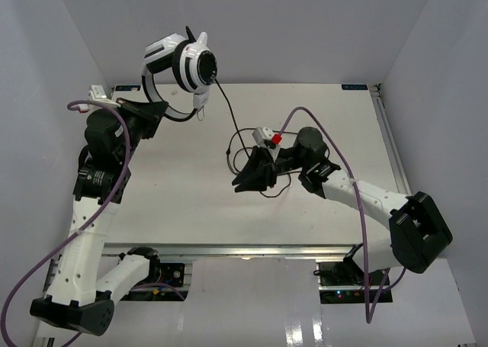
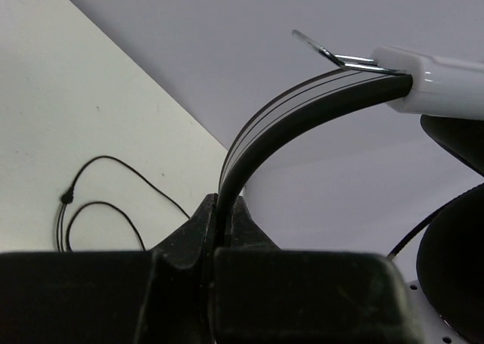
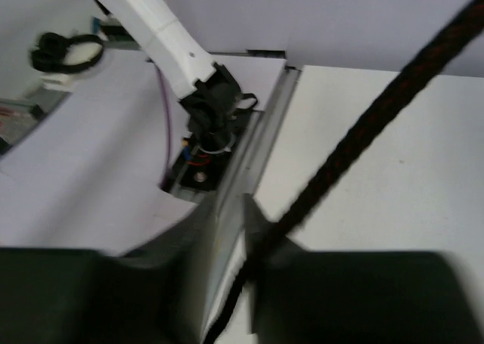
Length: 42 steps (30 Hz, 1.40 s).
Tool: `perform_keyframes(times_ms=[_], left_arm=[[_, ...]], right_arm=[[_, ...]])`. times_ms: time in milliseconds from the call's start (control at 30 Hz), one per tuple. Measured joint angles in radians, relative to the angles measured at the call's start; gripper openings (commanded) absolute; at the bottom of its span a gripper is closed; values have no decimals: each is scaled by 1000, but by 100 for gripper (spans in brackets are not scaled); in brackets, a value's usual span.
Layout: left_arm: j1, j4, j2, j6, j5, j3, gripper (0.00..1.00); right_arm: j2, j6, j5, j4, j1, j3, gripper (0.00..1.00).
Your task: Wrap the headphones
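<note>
Top external view shows the white-and-black over-ear headphones lifted clear of the pale table, above its far left corner. The left hand is clamped narrow on the curved black-and-white headband, as the left wrist view confirms. From the lower earcup the long thin dark cable runs nearly straight toward the middle of the table. There the right hand is closed to a narrow gap with the cable running between its fingers. The right wrist view is blurred, so a firm pinch looks likely but not certain. A loose loop of cable lies on the table just beside that hand. The main risk seems to be the thin cable sliding out of the right hand when winding begins, since so slight a strand gives little to grip. A hard pull could also tug the headband round in the left hand or strain the cable where it meets the earcup. The slack loop may snag on the right hand's fingers or knot.
</note>
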Motion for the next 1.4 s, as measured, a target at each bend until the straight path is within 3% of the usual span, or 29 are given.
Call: perform_keyframes(times_ms=[100,267,333,567,733,933,1067,1400], left_arm=[[0,-4,58,4,-97,20,0],[-23,-1,210,94,-225,86,0],[-61,-8,279,157,-289,114,0],[-271,-29,502,484,-419,136,0],[-370,-66,538,676,-424,56,0],[-391,-89,517,826,-379,-22,0],[-383,-93,489,878,-263,-57,0],[-388,-45,421,861,115,-166,0]], right_arm=[[-15,-201,118,-292,34,80,8],[7,-562,456,-846,164,350,8],[39,-686,635,-996,229,471,8],[57,-1039,1261,-1225,330,534,8],[57,-1214,1525,-1241,273,543,8],[55,-1319,1616,-1239,183,552,8],[47,-1347,1608,-1192,145,546,8],[33,-1169,1305,-1103,41,542,8]])
